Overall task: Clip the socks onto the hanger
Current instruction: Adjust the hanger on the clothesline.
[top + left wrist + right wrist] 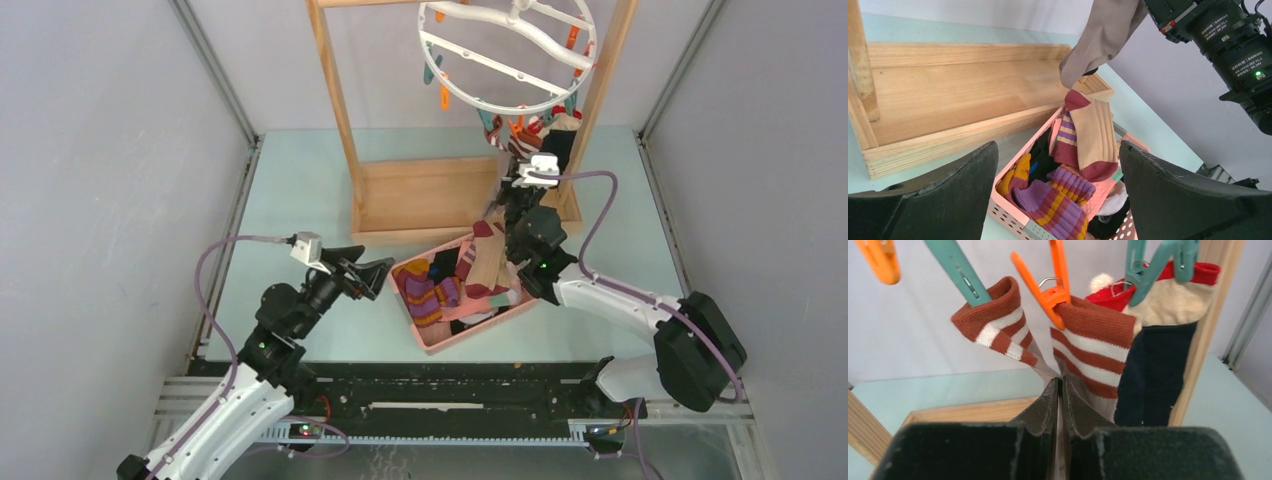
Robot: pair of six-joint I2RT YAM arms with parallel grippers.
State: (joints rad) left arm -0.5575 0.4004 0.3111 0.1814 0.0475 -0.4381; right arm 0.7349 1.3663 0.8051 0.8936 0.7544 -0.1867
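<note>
The white ring hanger (505, 100) hangs from the wooden rack, with socks clipped under its near rim (522, 135). In the right wrist view a maroon-white striped sock (998, 325) hangs from a teal clip (955, 272). A second striped sock (1093, 350) hangs on an orange clip (1050, 290), and a navy sock with a red-cream cuff (1158, 355) on another teal clip. My right gripper (1060, 382) (518, 160) is shut on the first sock's pale body. Its tan-grey foot (1103, 35) dangles below. My left gripper (1058, 165) (370, 275) is open and empty beside the basket's left end.
A pink plastic basket (470, 335) (1008, 200) holds several socks: purple-orange striped (1063, 205), tan with maroon toe (1093, 135), black and white ones. The wooden rack's base tray (420, 195) (963, 85) lies behind it, with posts (335, 90) on both sides. Grey walls enclose the table.
</note>
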